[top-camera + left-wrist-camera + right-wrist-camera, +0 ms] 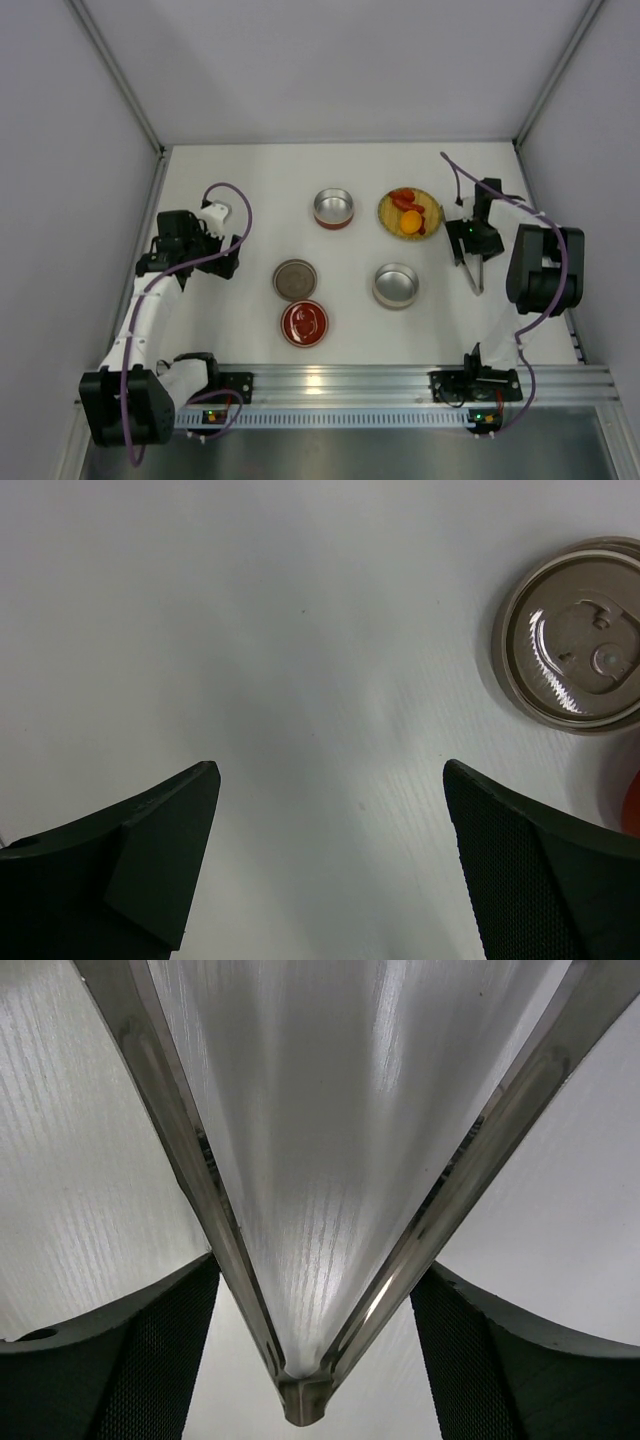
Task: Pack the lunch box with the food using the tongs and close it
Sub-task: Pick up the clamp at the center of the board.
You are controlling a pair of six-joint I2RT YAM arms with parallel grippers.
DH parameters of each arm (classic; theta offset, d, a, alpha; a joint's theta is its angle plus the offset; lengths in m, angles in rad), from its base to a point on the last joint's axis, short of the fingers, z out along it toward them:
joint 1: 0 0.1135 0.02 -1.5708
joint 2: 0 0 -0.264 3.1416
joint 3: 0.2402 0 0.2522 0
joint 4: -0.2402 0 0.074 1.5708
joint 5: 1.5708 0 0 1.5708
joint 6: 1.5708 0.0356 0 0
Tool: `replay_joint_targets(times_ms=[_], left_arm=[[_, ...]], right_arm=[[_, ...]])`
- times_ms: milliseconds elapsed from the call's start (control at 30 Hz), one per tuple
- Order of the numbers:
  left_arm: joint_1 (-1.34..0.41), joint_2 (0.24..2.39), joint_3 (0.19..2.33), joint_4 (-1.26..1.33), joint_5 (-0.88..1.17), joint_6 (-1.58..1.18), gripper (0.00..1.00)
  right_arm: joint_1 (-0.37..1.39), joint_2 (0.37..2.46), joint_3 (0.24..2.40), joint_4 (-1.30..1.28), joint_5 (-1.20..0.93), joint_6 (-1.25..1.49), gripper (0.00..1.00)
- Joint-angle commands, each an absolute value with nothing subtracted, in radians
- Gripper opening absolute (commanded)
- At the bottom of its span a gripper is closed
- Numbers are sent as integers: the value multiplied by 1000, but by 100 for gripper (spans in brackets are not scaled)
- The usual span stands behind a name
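The silver tongs (474,268) lie on the table at the right, beside the plate. In the right wrist view their two arms spread in a V from the joined end (305,1400). My right gripper (315,1265) straddles that end, and its fingers (150,1360) touch the outside of both arms. The food sits on a yellow plate (428,203): red pieces (403,198) and a round orange piece (410,224). The lunch box is in parts: a red-banded tin (333,208), a silver bowl (396,285) and a round metal lid (294,279). My left gripper (330,770) hangs open over bare table, left of the lid (575,635).
A red round lid (304,323) lies near the front edge, below the metal lid. Grey walls close in the table on the left, right and back. An aluminium rail with both arm bases (330,385) runs along the front.
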State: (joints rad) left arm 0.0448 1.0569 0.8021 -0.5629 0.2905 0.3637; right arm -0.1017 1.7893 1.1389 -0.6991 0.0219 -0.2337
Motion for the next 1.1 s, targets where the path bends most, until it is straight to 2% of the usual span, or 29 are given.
replay_joint_targets(times_ms=[0,200,367,533,633,767,1067], left_arm=[[43,1058,798,-491,305,351,98],[43,1066,799,-489,308,344,98],[43,1068,804,-491,316,339,98],[44,1078,805,-488,314,330,98],[43,1086,805,-488,310,327,98],[43,1091,807,-489,308,324,98],[43,1101,842,-515,307,305,98]], right_arm=[[-124,1844,1140,-566,34,-233,75],[-143,1848,1131,-548,31,-232,71],[-166,1861,1138,-540,14,-229,76],[-166,1861,1134,-529,8,-221,74],[-167,1865,1135,-528,6,-227,65],[-172,1855,1138,-534,-20,-239,47],[-256,1661,1239,-719,-66,-342,39]])
